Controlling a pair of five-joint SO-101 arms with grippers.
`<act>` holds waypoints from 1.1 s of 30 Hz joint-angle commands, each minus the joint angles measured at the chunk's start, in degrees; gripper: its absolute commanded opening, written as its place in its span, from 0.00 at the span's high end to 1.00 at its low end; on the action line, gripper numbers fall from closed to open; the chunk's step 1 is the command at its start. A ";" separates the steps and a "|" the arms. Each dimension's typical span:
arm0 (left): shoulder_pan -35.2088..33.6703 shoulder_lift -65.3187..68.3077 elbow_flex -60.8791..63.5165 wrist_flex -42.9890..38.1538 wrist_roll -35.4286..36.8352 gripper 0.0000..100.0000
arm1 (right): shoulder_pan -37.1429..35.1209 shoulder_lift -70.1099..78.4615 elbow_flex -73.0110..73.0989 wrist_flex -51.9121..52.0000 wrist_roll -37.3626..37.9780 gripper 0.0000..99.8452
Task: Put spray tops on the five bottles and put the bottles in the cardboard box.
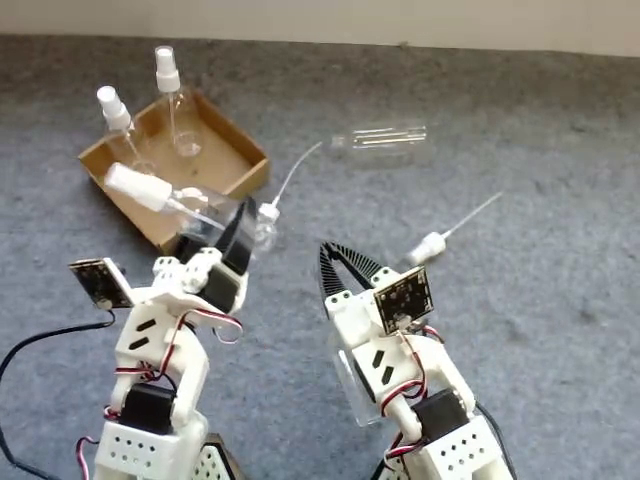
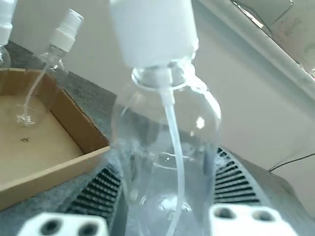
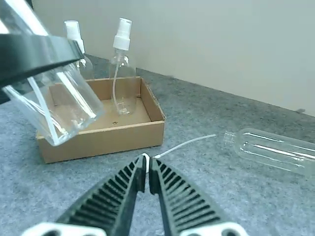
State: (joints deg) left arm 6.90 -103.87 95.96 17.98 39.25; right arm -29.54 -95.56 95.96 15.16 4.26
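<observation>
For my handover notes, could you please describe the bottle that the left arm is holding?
Find the cardboard box at the far left of the grey carpet. At its near edge the left end effector grips a clear spray bottle. Unlike the two upright bottles inside, it is tilted, its white top pointing sideways.

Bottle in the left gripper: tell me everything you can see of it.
The bottle is clear, plastic-looking and seemingly empty, with rounded shoulders. A white spray top sits on its neck, a thin tube running down inside. The left gripper clamps its body, holding it steeply tilted, top out over the box.
</observation>
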 commanded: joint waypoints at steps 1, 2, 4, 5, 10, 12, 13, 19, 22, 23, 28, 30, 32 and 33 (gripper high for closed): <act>5.05 -0.48 1.19 0.09 -0.62 0.95 | -1.63 -0.66 7.60 -1.45 0.18 0.99; 6.02 -0.48 1.19 0.00 -0.62 0.95 | -3.56 -0.66 7.60 -1.45 0.18 0.99; 7.96 -0.48 1.19 0.00 -0.62 0.95 | -7.78 -0.66 7.60 -1.36 0.18 0.99; 8.84 -0.48 1.19 -0.09 -0.62 0.95 | -9.63 -0.66 7.60 -1.36 0.18 0.99; 12.09 -0.48 1.19 -0.09 -0.70 0.95 | -14.46 -0.66 7.60 -1.10 0.44 0.99; 12.53 -0.48 1.19 -0.18 -0.70 0.95 | -14.37 -0.75 7.43 -0.13 0.53 0.99; 12.62 -0.48 1.19 -0.18 -0.70 0.95 | -14.46 -0.75 7.43 0.48 0.62 0.99; 10.42 -0.48 1.19 -2.55 -0.70 0.95 | -14.37 -0.75 7.34 1.45 0.62 0.99; 8.13 -0.48 1.19 -2.55 -0.70 0.95 | -14.73 -0.75 7.34 1.45 0.62 0.99; 7.60 -0.48 1.19 -2.64 -0.70 0.95 | -14.73 -0.75 7.34 1.45 0.62 0.99; 7.08 -0.48 1.19 -5.01 -0.44 0.95 | -17.89 -0.75 7.60 1.36 0.62 0.99; 7.25 -0.48 1.19 -5.54 -0.44 0.95 | -20.62 -0.75 7.60 1.36 0.62 0.99; 7.43 -0.48 1.19 -5.45 -0.44 0.95 | -22.81 -0.75 7.60 1.36 0.62 0.99; 7.34 -0.48 1.19 -5.45 -0.44 0.95 | -23.69 -0.75 7.60 1.36 0.62 0.99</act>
State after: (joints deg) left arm 14.64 -103.87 96.04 14.29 38.90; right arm -50.46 -95.56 95.96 16.57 4.26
